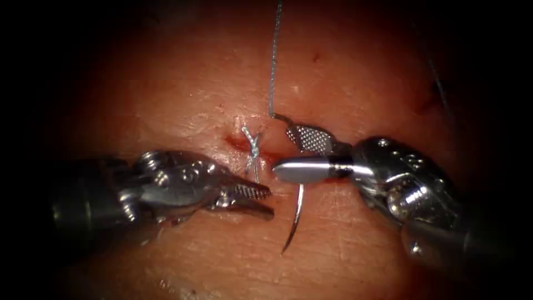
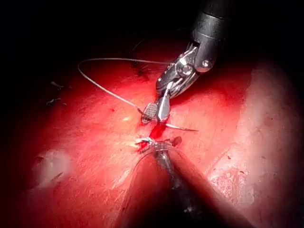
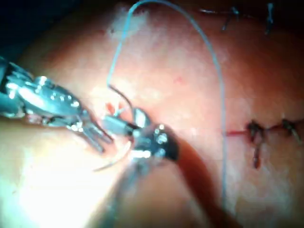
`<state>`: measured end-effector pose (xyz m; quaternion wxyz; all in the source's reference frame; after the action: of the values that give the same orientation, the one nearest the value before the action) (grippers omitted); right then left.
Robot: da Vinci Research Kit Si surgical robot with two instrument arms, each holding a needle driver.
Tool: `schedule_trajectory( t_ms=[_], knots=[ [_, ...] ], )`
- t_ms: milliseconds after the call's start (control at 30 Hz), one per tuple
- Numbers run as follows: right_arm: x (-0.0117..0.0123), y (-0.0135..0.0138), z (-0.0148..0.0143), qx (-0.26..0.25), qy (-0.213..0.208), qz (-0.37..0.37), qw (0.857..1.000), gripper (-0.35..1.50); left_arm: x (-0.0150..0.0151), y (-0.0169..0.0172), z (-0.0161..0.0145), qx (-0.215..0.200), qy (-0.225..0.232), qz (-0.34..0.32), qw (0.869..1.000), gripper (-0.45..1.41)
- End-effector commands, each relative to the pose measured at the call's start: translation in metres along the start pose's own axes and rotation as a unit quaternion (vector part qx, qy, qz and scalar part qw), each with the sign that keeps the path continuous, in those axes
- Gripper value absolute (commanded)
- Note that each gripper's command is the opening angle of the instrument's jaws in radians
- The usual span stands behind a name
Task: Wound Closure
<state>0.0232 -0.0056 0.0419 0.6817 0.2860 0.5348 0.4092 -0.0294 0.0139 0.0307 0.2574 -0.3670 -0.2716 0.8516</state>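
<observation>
— What do the right tool's fingers (image 1: 288, 153) hold?
— Nothing; spread either side of the needle (image 1: 295, 219), which stands in the tissue (image 1: 183, 83) just right of the knot (image 1: 252, 147).
— The left's fingers (image 1: 261, 200)?
— Slightly parted, empty, near the cut (image 1: 239, 143). Thread (image 1: 273, 55) runs far.

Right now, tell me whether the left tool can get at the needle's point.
Probably yes. The left tool, jaws open and empty, sits just left of the needle, whose point hangs free below the right tool. Bare tissue lies between.
</observation>
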Motion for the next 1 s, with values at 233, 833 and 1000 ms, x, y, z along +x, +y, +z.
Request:
schedule_trajectory(
  t_ms=[233,833,1000],
  knots=[
    [0.0027,0.0049,-0.0072,-0.040,-0.007,-0.016,0.999,1.26,0.0020,-0.0005,0.0001,0.000,0.008,0.196,0.981,0.51],
    [0.0017,0.0076,-0.0093,-0.071,0.011,-0.017,0.997,1.23,0.0026,0.0015,0.0027,0.000,0.021,0.400,0.916,0.90],
    [0.0015,0.0075,-0.0086,-0.071,0.011,-0.018,0.997,1.23,0.0021,0.0009,0.0040,-0.002,0.020,0.403,0.915,0.86]
  ],
)
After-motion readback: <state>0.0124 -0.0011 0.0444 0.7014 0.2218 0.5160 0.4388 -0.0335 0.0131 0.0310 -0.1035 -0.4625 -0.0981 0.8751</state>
